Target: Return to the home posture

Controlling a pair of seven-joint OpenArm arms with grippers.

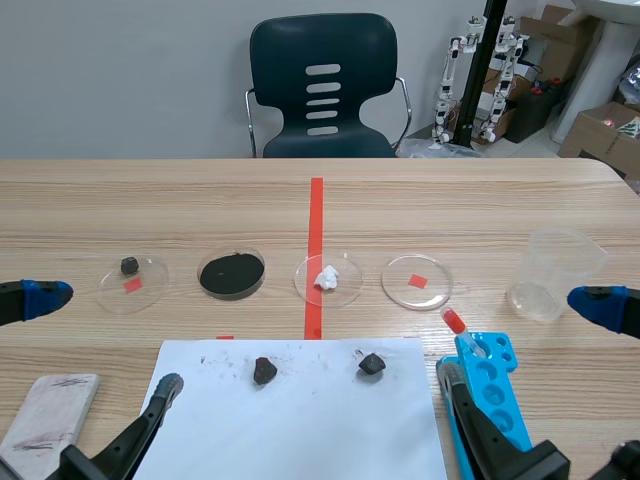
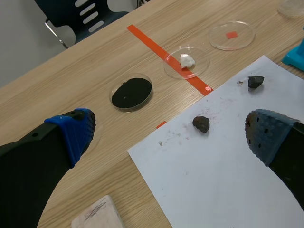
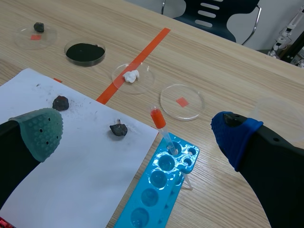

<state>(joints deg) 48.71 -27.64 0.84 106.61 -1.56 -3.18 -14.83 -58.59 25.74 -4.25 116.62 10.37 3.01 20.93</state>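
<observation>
**Both pincers open and empty at the near table edge**

The left pincer [image 2: 168,137] and right pincer [image 3: 137,133] hover with fingers spread wide. They flank a white paper [image 1: 300,420] bearing two dark lumps [image 1: 264,370]. A blue tube rack [image 1: 490,385] sits beside it, and petri dishes [image 1: 328,280] lie beyond on the table [image 1: 450,210].

The tabletop [image 1: 150,210] is finished in pale wood grain, smooth and matt. A sheet of white paper [image 1: 300,430], matt, is smudged with dark dust. The dark lump [image 1: 264,370] on it looks rough and stony. A dish [image 1: 400,292] is made of clear, glossy material, and matt black powder [image 1: 231,274] is held in another. The rack [image 3: 161,190] is moulded in glossy blue plastic. The cup [image 1: 553,270] is of clear plastic. Soft, dotted, matt pads [image 2: 71,133] are borne by the left tool [image 2: 168,135].
</observation>
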